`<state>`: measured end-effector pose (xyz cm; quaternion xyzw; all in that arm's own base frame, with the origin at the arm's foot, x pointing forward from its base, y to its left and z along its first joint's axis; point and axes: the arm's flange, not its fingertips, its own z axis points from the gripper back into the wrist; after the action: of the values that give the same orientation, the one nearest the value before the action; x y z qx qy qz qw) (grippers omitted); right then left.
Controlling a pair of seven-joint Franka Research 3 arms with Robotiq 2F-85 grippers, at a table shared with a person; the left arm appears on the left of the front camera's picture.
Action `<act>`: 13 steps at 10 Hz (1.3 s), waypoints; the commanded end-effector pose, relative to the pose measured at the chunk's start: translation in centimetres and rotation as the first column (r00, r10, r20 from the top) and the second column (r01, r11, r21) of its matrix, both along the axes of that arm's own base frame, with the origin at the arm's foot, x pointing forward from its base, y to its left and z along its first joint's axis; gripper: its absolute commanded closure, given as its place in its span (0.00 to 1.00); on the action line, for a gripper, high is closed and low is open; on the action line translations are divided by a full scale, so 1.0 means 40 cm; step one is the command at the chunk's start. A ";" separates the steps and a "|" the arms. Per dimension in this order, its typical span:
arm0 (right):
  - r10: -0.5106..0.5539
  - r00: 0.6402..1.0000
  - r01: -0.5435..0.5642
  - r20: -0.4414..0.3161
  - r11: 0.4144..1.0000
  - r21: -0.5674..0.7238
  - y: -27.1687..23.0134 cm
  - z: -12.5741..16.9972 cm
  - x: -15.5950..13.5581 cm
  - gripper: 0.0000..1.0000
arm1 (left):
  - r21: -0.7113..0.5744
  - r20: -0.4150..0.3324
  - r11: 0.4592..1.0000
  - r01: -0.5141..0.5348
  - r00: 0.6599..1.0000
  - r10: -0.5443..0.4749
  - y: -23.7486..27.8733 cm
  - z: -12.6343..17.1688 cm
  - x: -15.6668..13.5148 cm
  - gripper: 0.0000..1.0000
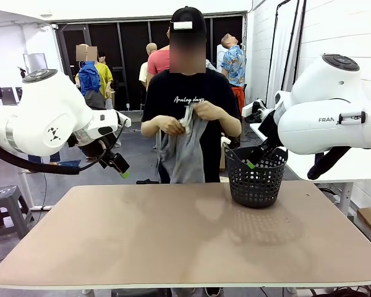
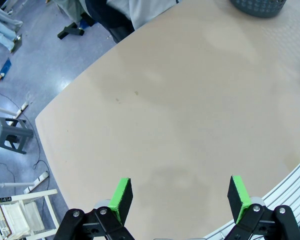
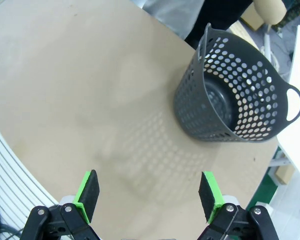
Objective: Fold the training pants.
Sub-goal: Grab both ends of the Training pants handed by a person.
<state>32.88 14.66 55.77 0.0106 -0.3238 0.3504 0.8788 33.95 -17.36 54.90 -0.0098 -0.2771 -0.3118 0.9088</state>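
Observation:
A person at the far side of the table holds the light grey training pants (image 1: pixel 184 151) up in both hands (image 1: pixel 201 111), off the tabletop; a corner of the pants (image 2: pixel 152 10) hangs above the table's far edge in the left wrist view. My left gripper (image 1: pixel 119 168) hovers above the left part of the table, and its fingers (image 2: pixel 121 198) stand wide apart with nothing between them. My right gripper (image 1: pixel 255 159) hangs short of the basket, on its near side, open and empty, with its green pads (image 3: pixel 89 194) spread above bare table.
A black plastic mesh basket (image 1: pixel 256 179) stands at the table's (image 1: pixel 173 235) far right, seen from above as the basket (image 3: pixel 235 100) in the right wrist view. A grey stool (image 2: pixel 11 134) sits on the floor to the left. People stand farther back.

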 end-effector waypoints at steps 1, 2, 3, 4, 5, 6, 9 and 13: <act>0.007 1.000 -0.007 -0.004 1.000 0.005 -0.001 -0.002 0.000 0.00 | 0.000 -0.002 1.000 0.010 1.000 -0.010 0.000 -0.002 0.001 0.00; 0.007 1.000 -0.007 -0.004 1.000 0.005 -0.001 -0.002 0.000 0.00 | 0.000 -0.002 1.000 0.010 1.000 -0.010 0.000 -0.002 0.001 0.00; 0.007 1.000 -0.007 -0.004 1.000 0.005 -0.001 -0.002 0.000 0.00 | 0.000 -0.002 1.000 0.010 1.000 -0.010 0.000 -0.002 0.001 0.00; 0.007 1.000 -0.007 -0.004 1.000 0.005 -0.001 -0.002 0.000 0.00 | 0.000 -0.002 1.000 0.010 1.000 -0.010 0.000 -0.002 0.001 0.00; 0.007 1.000 -0.007 -0.004 1.000 0.005 -0.001 -0.002 0.000 0.00 | 0.000 -0.002 1.000 0.010 1.000 -0.010 0.000 -0.002 0.001 0.00; 0.007 1.000 -0.007 -0.004 1.000 0.005 -0.001 -0.002 0.000 0.00 | 0.000 -0.002 1.000 0.010 1.000 -0.010 0.000 -0.002 0.001 0.00; 0.007 1.000 -0.007 -0.004 1.000 0.005 -0.001 -0.002 0.000 0.00 | 0.000 -0.002 1.000 0.010 1.000 -0.010 0.000 -0.002 0.001 0.00; 0.007 1.000 -0.007 -0.004 1.000 0.005 -0.001 -0.002 0.000 0.00 | 0.000 -0.002 1.000 0.010 1.000 -0.010 0.000 -0.002 0.001 0.00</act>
<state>32.88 14.66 55.77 0.0106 -0.3238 0.3504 0.8788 33.95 -17.36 54.90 -0.0098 -0.2771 -0.3118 0.9088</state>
